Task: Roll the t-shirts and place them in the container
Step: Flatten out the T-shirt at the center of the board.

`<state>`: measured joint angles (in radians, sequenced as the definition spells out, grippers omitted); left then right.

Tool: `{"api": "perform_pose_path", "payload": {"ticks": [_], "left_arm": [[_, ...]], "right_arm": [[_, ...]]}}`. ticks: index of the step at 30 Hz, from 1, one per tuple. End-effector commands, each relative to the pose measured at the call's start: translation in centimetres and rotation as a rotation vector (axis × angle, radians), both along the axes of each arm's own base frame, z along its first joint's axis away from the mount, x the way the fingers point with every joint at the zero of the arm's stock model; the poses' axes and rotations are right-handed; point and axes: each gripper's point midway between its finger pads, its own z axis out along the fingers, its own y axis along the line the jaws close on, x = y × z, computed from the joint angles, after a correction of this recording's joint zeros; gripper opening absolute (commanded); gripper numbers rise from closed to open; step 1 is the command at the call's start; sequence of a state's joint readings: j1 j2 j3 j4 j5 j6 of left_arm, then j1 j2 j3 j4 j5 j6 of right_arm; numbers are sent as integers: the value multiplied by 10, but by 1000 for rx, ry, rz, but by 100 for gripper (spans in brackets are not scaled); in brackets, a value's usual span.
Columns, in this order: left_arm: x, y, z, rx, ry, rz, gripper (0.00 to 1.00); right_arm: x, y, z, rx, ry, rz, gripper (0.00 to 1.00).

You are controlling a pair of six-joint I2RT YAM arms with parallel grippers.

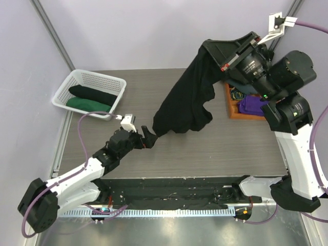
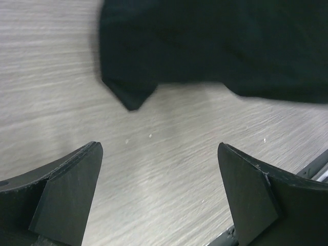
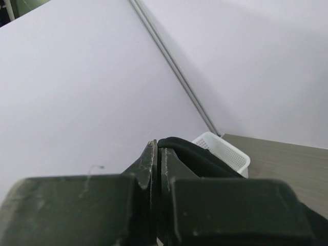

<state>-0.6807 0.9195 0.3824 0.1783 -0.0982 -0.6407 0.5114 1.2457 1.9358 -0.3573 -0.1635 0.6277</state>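
Observation:
A black t-shirt [image 1: 184, 107] hangs from high over the back right of the table, its lower hem draping down to the tabletop. My right gripper [image 1: 206, 45] is shut on its top edge, and in the right wrist view the black cloth [image 3: 195, 154] folds over the closed fingertips of that gripper [image 3: 159, 146]. My left gripper [image 1: 147, 137] sits low, just left of the shirt's bottom corner. In the left wrist view that gripper [image 2: 159, 146] stands open over bare table, short of the shirt's corner [image 2: 215, 46]. Two rolled t-shirts, one black [image 1: 92, 94] and one dark green [image 1: 88, 104], lie in the basket.
A white basket [image 1: 92, 73] stands at the back left, also seen from the right wrist [image 3: 230, 151]. An orange tray [image 1: 230, 105] at the right holds purple cloth [image 1: 252, 105]. A black rail [image 1: 169, 192] runs along the table's near edge.

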Motion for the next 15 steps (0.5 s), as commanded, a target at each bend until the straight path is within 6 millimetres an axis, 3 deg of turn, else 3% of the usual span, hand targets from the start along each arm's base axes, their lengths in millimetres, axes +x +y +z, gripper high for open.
{"api": "perform_pose_path", "payload": {"ticks": [1,7,9,15], "left_arm": [[25,-30,44,-109,-117,-37,100],[32,-71,33,-124,-41,-177,99],[31,-81,15,-110,20,-211,95],[25,-90,-18,-80,140,-218,89]], "right_arm": [[-3,-16,12,-9,-57,-82,1],[4,-22,-2,-32,-27,-131,1],[5,-23,-3,-36,-27,-140,1],[6,-31,-8,-45,-21,-180,1]]}}
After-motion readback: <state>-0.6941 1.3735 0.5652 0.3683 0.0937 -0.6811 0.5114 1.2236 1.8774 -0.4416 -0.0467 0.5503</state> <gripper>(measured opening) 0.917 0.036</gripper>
